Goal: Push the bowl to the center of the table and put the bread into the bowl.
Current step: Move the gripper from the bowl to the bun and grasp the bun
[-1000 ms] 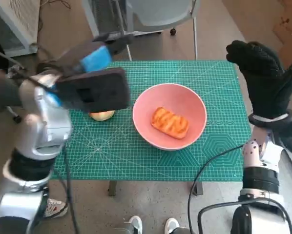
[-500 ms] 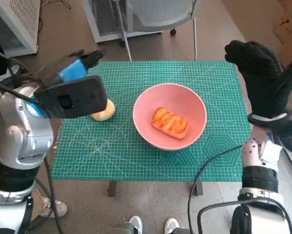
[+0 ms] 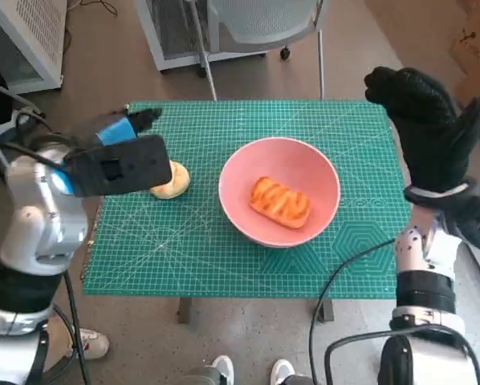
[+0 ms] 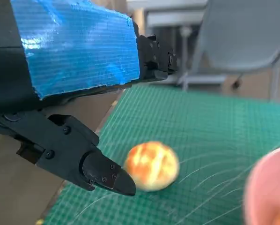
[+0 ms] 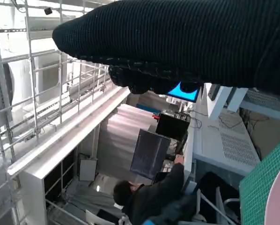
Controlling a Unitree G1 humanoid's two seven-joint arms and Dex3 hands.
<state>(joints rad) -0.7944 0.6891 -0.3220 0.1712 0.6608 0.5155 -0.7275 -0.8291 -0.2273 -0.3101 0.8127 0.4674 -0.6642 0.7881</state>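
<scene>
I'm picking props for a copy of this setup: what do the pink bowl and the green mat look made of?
The bowl looks like smooth matte plastic or glazed ceramic: even pink, soft sheen, no pattern; which one, I can't tell. The mat looks like a rubbery vinyl cutting mat: flat green with fine printed white grid lines.

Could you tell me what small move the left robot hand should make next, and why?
Probably lower the left robot hand onto the round bun and grasp it: the pink bowl sits mid-table holding one pastry, while the bun lies outside on the mat, just beside the hand.
</scene>
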